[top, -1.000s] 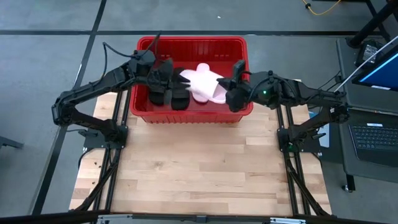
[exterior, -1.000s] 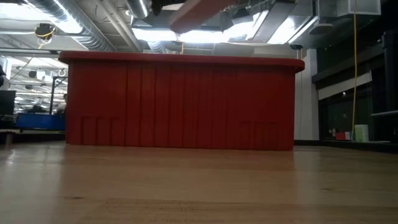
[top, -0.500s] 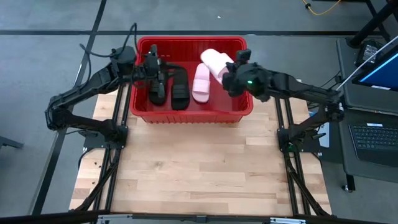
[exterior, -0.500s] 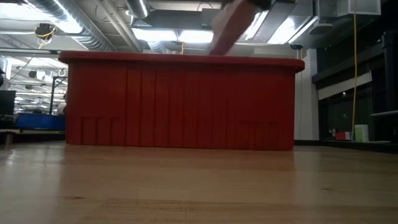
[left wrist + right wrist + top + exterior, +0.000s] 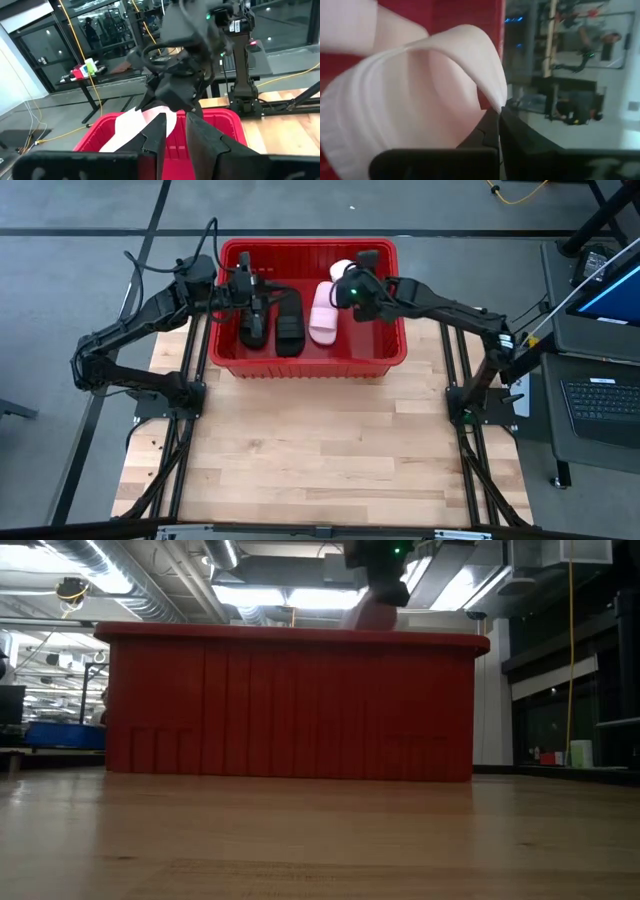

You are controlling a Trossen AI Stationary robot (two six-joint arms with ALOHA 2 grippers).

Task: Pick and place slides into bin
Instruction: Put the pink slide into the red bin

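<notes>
Pink slide [image 5: 342, 271], pinched by its strap in the shut right gripper [image 5: 352, 288], hangs over the red bin [image 5: 300, 365] at upper centre, three slides already inside; final placement underway, release presumably next, while left gripper [image 5: 247, 292], state unclear, hovers over black pair [image 5: 272, 320].

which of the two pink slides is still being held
The pink slide at the bin's far side, pinched by the right end effector; the other pink slide lies flat beside the black pair.
</notes>
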